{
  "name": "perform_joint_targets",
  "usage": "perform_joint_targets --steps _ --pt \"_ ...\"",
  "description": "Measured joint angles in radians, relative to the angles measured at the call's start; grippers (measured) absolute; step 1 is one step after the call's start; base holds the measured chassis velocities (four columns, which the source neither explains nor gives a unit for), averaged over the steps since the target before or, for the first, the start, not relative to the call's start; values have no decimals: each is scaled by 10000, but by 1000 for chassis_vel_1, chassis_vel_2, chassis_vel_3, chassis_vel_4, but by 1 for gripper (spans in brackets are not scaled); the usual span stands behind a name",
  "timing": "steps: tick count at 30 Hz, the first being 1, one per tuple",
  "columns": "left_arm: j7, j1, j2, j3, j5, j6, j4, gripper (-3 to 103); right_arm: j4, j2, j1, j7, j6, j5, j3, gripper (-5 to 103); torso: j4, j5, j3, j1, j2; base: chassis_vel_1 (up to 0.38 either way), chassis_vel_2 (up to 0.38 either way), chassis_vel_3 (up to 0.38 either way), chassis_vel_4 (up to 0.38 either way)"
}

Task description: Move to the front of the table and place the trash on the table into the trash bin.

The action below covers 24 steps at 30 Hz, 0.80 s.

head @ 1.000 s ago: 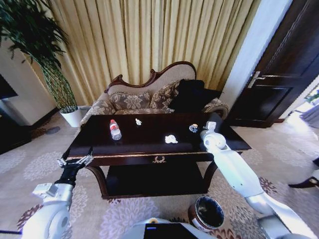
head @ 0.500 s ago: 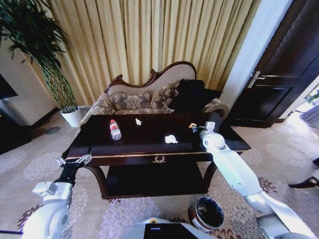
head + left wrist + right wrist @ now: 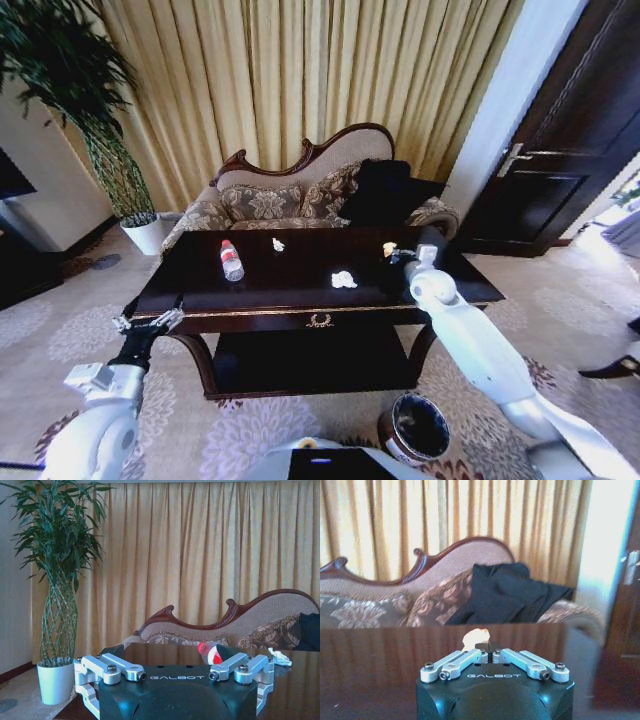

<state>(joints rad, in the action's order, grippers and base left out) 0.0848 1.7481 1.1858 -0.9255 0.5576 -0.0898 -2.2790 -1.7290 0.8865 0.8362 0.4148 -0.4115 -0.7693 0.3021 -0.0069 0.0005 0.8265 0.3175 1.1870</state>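
Observation:
The dark glossy table [image 3: 300,300] carries the trash: a clear bottle [image 3: 231,260] with a red cap lying at the left, a small white paper scrap [image 3: 277,244] to the right of it, and a crumpled white paper [image 3: 343,279] near the middle. My right gripper [image 3: 393,252] hovers just over the table's right part, shut on a small pale wrapper [image 3: 474,638] that sticks out past the closed fingertips [image 3: 481,655]. Open and idle, my left gripper [image 3: 150,325] sits by the table's front left corner; its wrist view looks across to the bottle [image 3: 210,653]. The trash bin [image 3: 415,428] stands on the carpet, front right.
A sofa [image 3: 300,195] with a black cushion [image 3: 385,195] stands behind the table. A tall plant in a white pot [image 3: 148,235] is at the back left. A dark door [image 3: 560,150] is at the right. Carpet lies open around the bin.
My right gripper has risen slightly off the tabletop, carrying the small wrapper up and a little back. The left arm and the other trash have not moved.

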Motion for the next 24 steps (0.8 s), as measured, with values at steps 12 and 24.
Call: perform_joint_targets --steps 12,24 --pt "3 -296 -182 506 -12 -6 256 100 -2900 -1285 3430 -378 741 -204 2790 0 1 -1 -2 -1 2 0 0 0 0" --pt "-2 -559 -747 605 191 -10 612 100 -3712 -722 4255 -108 1046 112 2610 0 0 -3 0 0 0 0 0 0 0"
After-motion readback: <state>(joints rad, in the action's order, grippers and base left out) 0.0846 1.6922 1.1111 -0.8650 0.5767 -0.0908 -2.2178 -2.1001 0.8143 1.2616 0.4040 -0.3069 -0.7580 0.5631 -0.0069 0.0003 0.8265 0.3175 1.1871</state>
